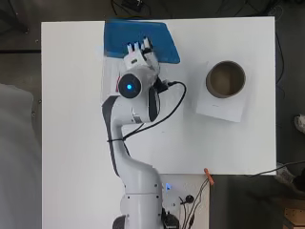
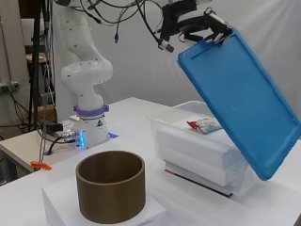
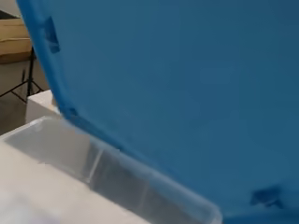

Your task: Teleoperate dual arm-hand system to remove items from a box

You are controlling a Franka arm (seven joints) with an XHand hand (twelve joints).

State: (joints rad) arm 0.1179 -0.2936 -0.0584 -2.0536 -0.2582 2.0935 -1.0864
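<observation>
A clear plastic box (image 2: 197, 141) is seen on the white table (image 1: 71, 119), filled with white slabs stacked inside it. Its blue lid (image 2: 237, 101) is raised at a steep tilt: the upper edge is held high above the box, while the lower edge hangs down past the box's far side. The hand (image 2: 207, 26) is found at that upper edge — its fingers are curled over the rim of the lid, so the lid is gripped. In the overhead view the hand (image 1: 140, 52) is seen overlapping the lid (image 1: 162, 40).

On top of the white slabs in the box a small packet (image 2: 204, 125) with red and pale markings is noted, uncovered by the raised lid. What it holds cannot be told.

Beside the box, nearer the side camera, a brown cylindrical container (image 2: 110, 190) stands upright on a white block (image 2: 56, 200) — open at the top. In the wrist view the underside of the lid (image 3: 187, 93) and the clear rim of the box (image 3: 117, 163) are shown.
</observation>
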